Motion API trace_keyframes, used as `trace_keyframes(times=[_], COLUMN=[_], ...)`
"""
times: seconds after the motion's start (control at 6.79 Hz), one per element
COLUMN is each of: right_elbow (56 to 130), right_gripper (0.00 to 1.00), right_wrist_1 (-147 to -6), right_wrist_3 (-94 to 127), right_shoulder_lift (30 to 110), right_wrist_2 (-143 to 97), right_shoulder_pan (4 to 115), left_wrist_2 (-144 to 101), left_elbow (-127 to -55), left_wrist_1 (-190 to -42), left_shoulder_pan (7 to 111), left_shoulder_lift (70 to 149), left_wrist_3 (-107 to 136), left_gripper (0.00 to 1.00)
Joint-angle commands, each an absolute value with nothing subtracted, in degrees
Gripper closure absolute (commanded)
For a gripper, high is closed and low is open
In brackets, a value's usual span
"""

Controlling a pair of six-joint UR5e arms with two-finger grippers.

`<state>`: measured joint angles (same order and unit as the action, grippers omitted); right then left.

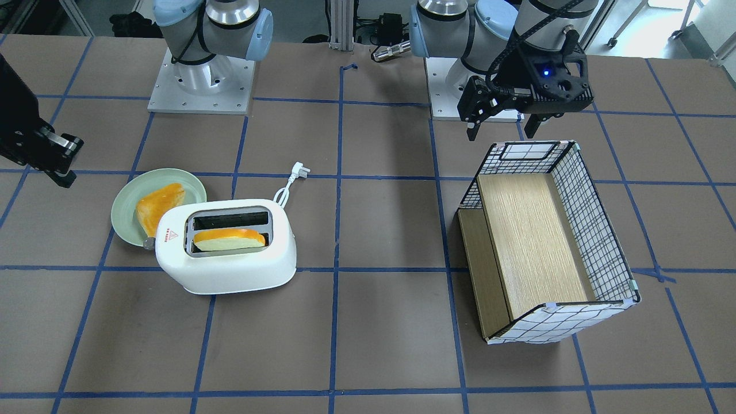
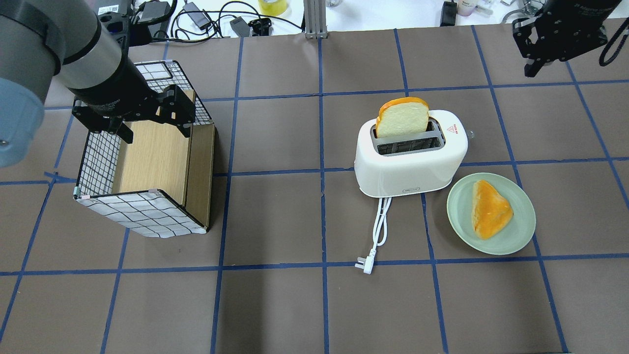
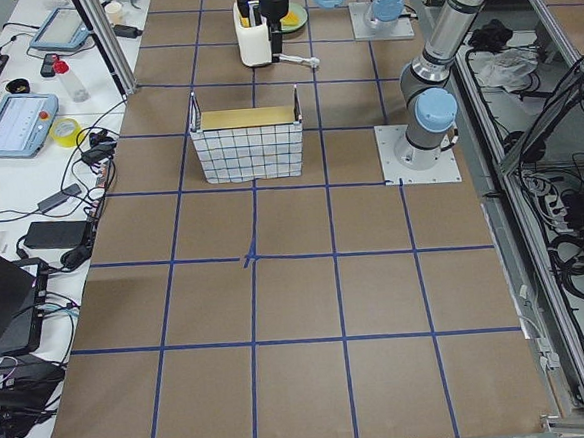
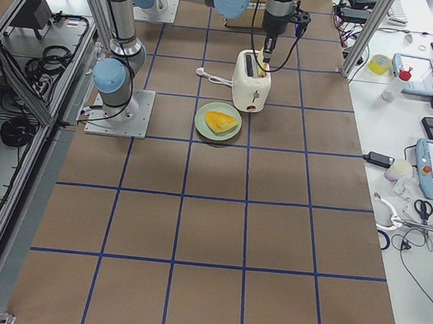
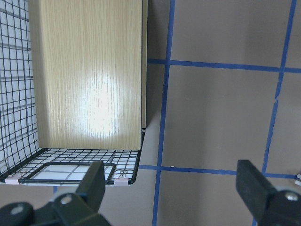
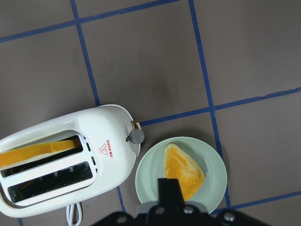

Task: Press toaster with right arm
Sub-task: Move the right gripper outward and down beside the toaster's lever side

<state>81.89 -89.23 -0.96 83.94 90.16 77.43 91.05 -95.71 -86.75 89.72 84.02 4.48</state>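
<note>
on the robot's right half of the table | toaster stood just beside the green plate, knob on its end | right gripper hung above, apart from it, jaws together, we judged for a blunt pressing tip | left gripper idle over the basket, jaws apart | we counted one toaster, two slots, one slotted slice, one plated slice

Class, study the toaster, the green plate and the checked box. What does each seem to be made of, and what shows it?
The toaster looks like moulded plastic: a smooth, glossy white shell. The green plate has an even, matte surface, plastic or ceramic; I cannot tell which. The checked box has pale wood-grain panels, perhaps laminate, and black wire-grid walls with a white backing.
</note>
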Motion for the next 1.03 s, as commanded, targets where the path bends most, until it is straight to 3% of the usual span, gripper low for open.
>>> trace_keyframes(times=[0.0, 0.59, 0.88], right_elbow=[84.4, 99.9, 101.2], right_gripper=[1.0, 1.0, 1.0], right_wrist_1=[-90.7, -111.1, -111.2], right_wrist_3=[-4.7, -10.4, -10.5], right_shoulder_lift=[81.7, 80.1, 79.9], right_wrist_2=[85.1, 72.9, 70.6], right_shoulder_pan=[76.5, 72.3, 71.6], left_wrist_2=[91.1, 91.1, 91.1], left_elbow=[-95.7, -95.7, -95.7], left_wrist_1=[-86.7, -86.7, -86.7], left_shoulder_pan=[89.7, 89.7, 89.7], left_shoulder_lift=[84.0, 84.0, 84.0], left_wrist_3=[4.5, 4.5, 4.5], left_gripper=[0.0, 0.0, 0.0])
